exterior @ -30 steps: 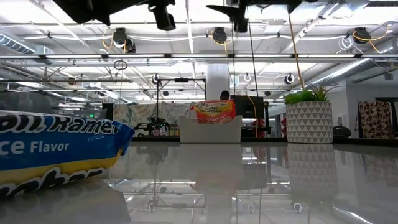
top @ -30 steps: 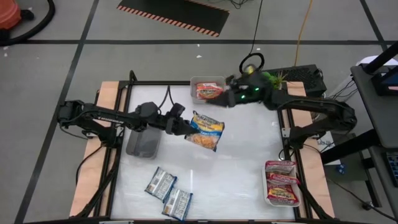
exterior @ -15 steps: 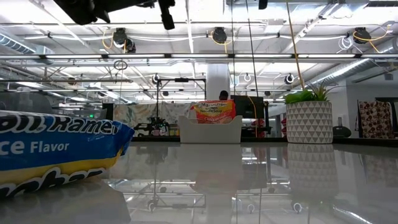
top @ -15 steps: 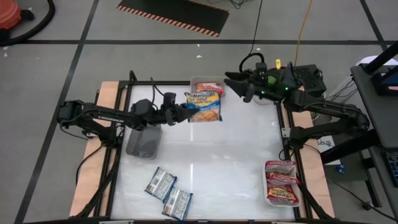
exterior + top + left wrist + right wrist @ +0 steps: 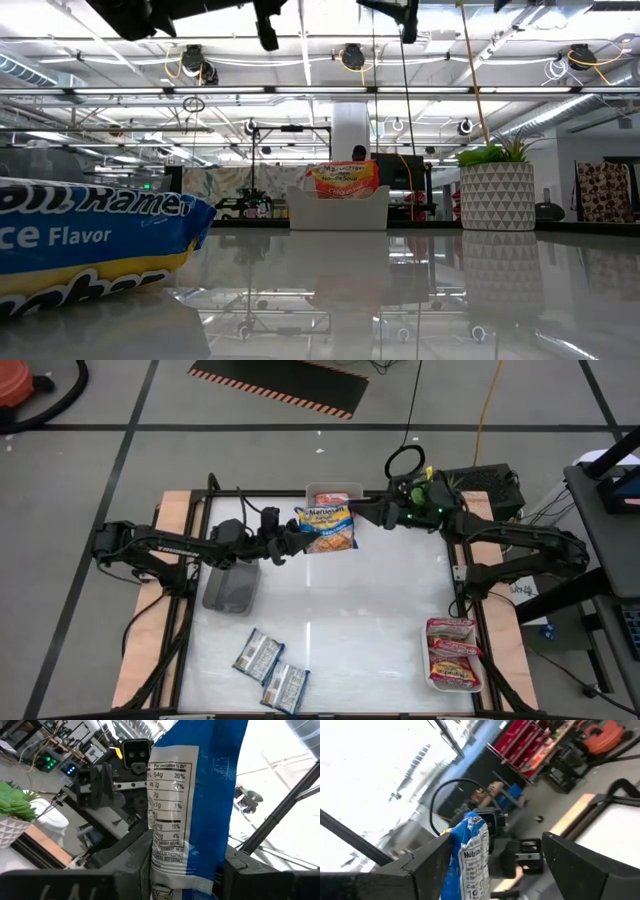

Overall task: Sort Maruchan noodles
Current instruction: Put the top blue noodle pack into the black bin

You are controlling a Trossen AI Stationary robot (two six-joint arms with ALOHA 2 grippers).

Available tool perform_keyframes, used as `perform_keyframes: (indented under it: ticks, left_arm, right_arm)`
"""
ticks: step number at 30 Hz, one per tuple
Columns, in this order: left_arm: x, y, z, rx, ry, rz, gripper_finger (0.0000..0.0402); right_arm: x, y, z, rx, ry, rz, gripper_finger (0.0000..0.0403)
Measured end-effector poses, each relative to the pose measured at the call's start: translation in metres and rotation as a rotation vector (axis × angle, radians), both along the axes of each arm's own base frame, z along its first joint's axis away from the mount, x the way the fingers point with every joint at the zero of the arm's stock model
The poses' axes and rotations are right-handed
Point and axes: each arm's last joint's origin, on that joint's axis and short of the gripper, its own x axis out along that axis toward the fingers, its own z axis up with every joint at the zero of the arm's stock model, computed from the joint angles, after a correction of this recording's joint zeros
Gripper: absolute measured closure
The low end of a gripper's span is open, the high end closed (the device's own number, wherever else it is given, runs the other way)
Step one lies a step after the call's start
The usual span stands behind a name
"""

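left fingers (image 5: 296, 544) clamped on blue noodle packet (image 5: 328, 529); right fingers (image 5: 358, 512) apart beside it.

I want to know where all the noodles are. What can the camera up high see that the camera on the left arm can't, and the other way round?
Only the high view shows the two blue packets lying on the table, the red packets in their tray, and the grey tray. Only the left wrist view shows the nutrition label on the blue packet's back. Both show the left gripper holding the blue packet up, with the open right gripper close beside it.
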Motion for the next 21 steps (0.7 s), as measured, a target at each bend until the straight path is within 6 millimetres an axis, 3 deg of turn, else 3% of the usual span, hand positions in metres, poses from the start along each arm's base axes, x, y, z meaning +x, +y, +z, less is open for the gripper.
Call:
perform_keyframes:
  ticks: [7, 21]
  left_arm:
    - [0.0, 0.003, 0.0, 0.017, 0.005, 0.026, 0.0272]
    - [-0.001, 0.013, -0.001, 0.012, 0.018, 0.108, 0.0272]
  right_arm:
    - [-0.002, 0.002, -0.019, 0.064, -0.104, 0.022, 0.0101]
    - [0.001, 0.016, -0.022, -0.02, -0.072, 0.06, 0.0096]
